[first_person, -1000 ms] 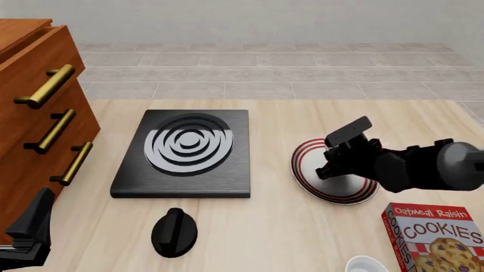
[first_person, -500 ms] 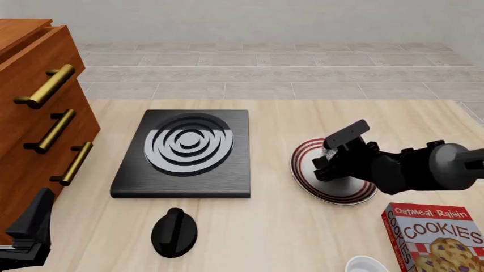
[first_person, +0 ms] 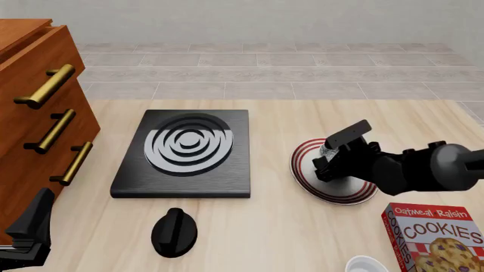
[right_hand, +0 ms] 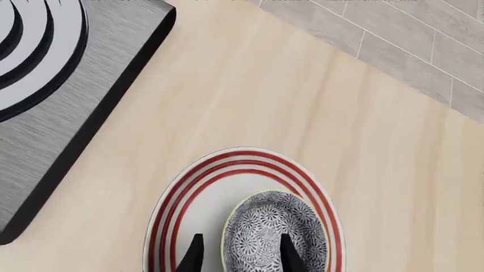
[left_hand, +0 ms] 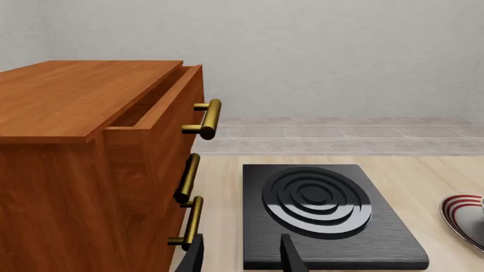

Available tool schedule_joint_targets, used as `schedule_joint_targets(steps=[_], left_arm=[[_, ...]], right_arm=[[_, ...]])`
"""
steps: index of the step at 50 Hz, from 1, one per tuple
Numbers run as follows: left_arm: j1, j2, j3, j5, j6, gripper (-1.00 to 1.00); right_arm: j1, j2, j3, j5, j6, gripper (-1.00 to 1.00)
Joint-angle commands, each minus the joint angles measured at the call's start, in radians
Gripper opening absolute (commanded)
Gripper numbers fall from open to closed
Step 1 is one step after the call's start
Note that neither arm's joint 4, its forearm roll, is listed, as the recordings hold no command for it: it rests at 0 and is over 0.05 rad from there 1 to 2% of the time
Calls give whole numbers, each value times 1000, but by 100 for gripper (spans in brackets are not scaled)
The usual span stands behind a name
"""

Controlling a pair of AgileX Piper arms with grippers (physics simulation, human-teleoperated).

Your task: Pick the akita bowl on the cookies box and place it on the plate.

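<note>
Left gripper point(first_person: 26, 238): cut off at table's point(first_person: 264, 226) 8 o'clock edge, fingers apart, empty. Black slab point(first_person: 185, 153): centre-left. Plate point(first_person: 332, 170): 3 o'clock, half hidden beneath right gripper point(right_hand: 238, 255), open around rim of akita bowl point(right_hand: 272, 229) on it. Cookies box point(first_person: 434, 235): 5 o'clock, cropped.
</note>
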Motion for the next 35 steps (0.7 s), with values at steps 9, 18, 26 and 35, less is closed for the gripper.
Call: schedule_joint_targets(steps=[9, 18, 26, 35], left_arm=[[0, 0, 0, 0, 0, 100], [0, 0, 0, 0, 0, 100], [0, 0, 0, 0, 0, 100], [0, 0, 0, 0, 0, 100]], right_arm=[[39, -115, 66, 16, 37, 100], [51, -182, 97, 32, 44, 100], [72, -235, 131, 42, 48, 100], [89, -305, 155, 72, 59, 100]])
